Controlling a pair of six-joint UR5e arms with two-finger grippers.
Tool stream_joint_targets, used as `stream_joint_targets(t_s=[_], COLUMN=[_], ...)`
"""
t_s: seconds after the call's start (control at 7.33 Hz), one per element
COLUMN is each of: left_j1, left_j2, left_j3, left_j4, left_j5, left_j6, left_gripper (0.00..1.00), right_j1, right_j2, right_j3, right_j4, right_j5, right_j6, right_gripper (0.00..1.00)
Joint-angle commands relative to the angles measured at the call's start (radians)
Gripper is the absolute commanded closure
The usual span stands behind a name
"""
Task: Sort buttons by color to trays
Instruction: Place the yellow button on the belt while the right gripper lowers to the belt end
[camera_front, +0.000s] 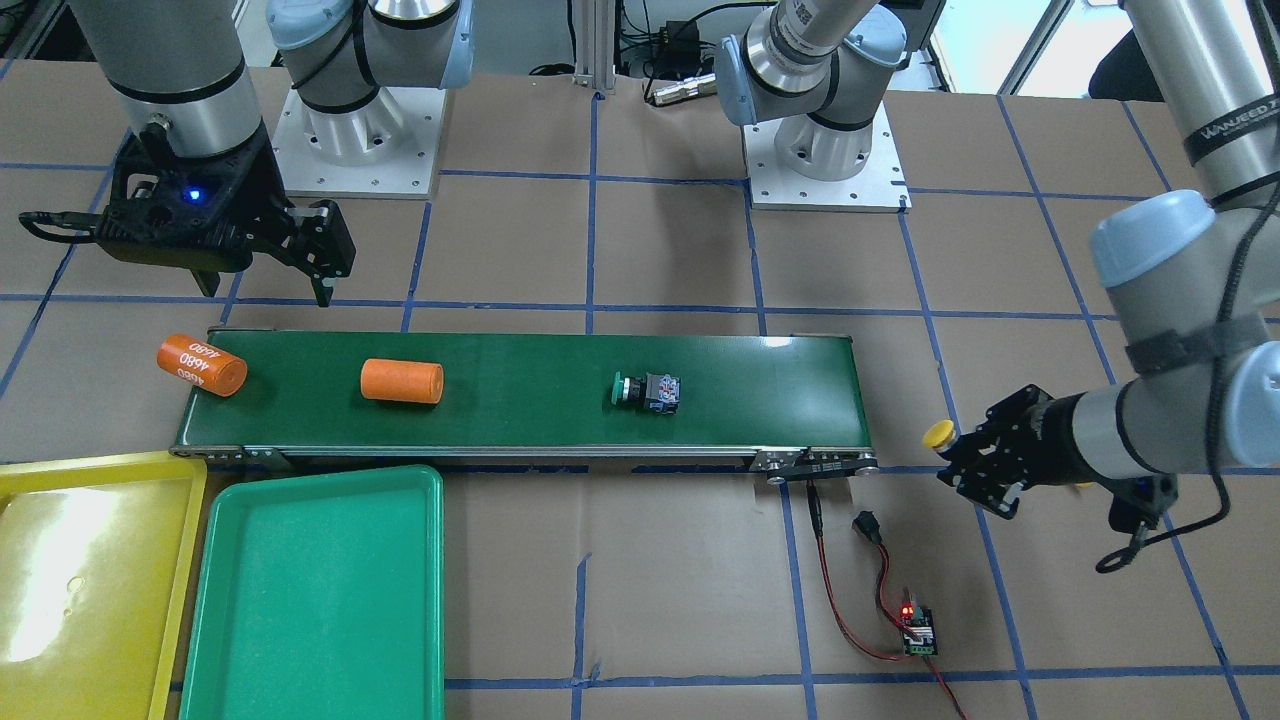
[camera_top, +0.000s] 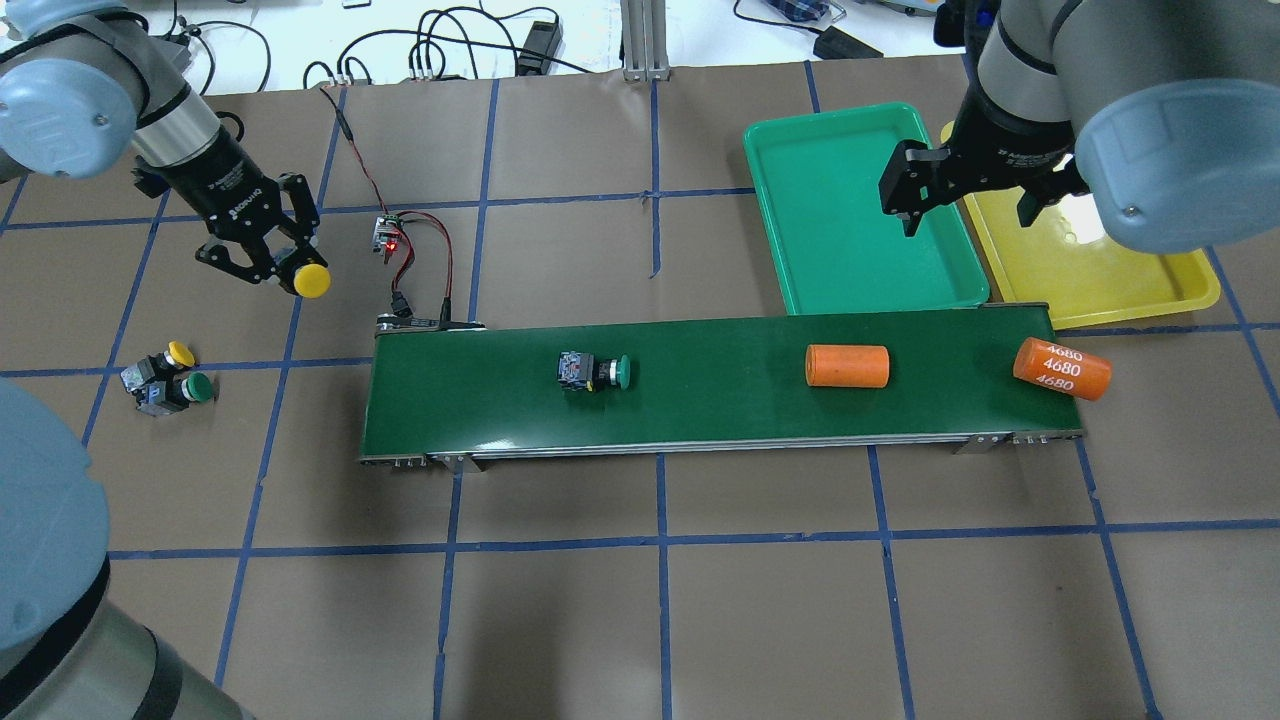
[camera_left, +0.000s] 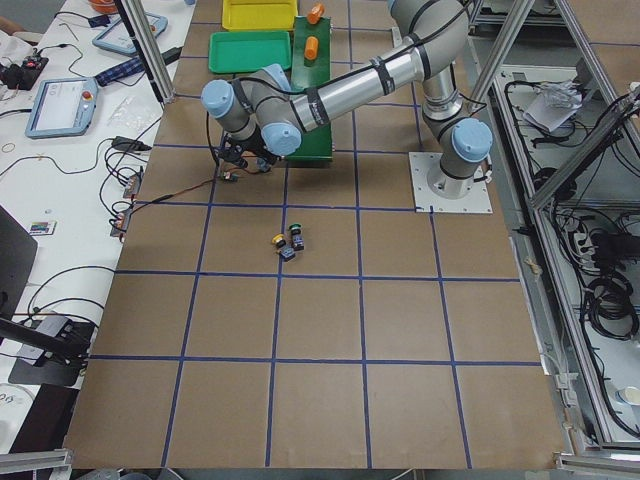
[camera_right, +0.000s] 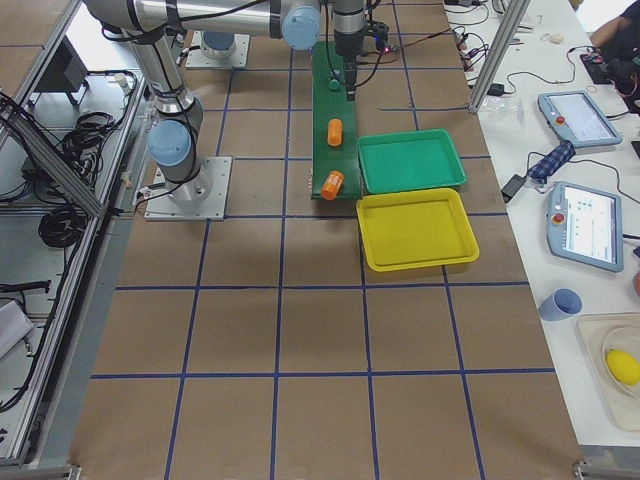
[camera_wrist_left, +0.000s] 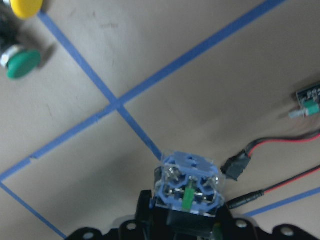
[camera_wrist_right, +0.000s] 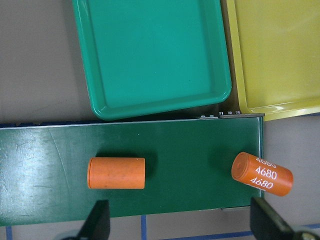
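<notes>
My left gripper (camera_top: 285, 272) is shut on a yellow-capped button (camera_top: 312, 281), held off the belt's left end; its grey-blue contact block shows in the left wrist view (camera_wrist_left: 189, 186). A green-capped button (camera_top: 597, 371) lies on its side on the conveyor belt (camera_top: 720, 400). Another yellow button (camera_top: 170, 356) and a green button (camera_top: 188, 390) lie together on the table at the left. The green tray (camera_top: 850, 200) and the yellow tray (camera_top: 1110, 275) stand behind the belt's right end. My right gripper (camera_top: 967, 212) is open and empty above the belt's right end.
Two orange cylinders lie on the belt, a plain one (camera_top: 847, 366) and one marked 4680 (camera_top: 1062, 368) at the right end. A small controller board (camera_top: 388, 236) with red and black wires lies near the belt's left end.
</notes>
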Motion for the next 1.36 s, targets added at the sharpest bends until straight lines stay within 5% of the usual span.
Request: stream_joint_targets(t_s=[0.0,0.68,0.82,0.95,1.09,1.23], left_j1=[-0.084,-0.174,-0.179,-0.183,-0.185,-0.184], left_j2=[0.073,0.181,0.176,0.184,0.201,0.208], left_j3=[-0.121,-0.385,-0.407,-0.407,-0.398,-0.396], left_j4=[0.063,0.248,0.25,0.25,0.253,0.253], left_j5=[0.0,-0.007,0.0,0.018,0.077,0.073], left_j6=[-0.217,-0.471,-0.471,-0.454,-0.448,-0.446], left_gripper=[1.0,1.0,0.84,0.49,0.0,0.0], right_j1=[0.0,0.006,0.006,0.006,0.006,0.006], right_j2=[0.0,-0.011,-0.008,-0.009,-0.006,-0.003], right_j3=[0.018,0.09,0.098,0.131,0.168,0.189], right_j4=[-0.011,-0.013,-0.005,-0.007,-0.017,-0.034], right_j5=[0.074,0.105,0.09,0.082,0.084,0.084], right_j6=[-0.011,-0.125,-0.217,-0.224,-0.226,-0.255], right_gripper=[0.0,0.0,0.0,0.0,0.0,0.0])
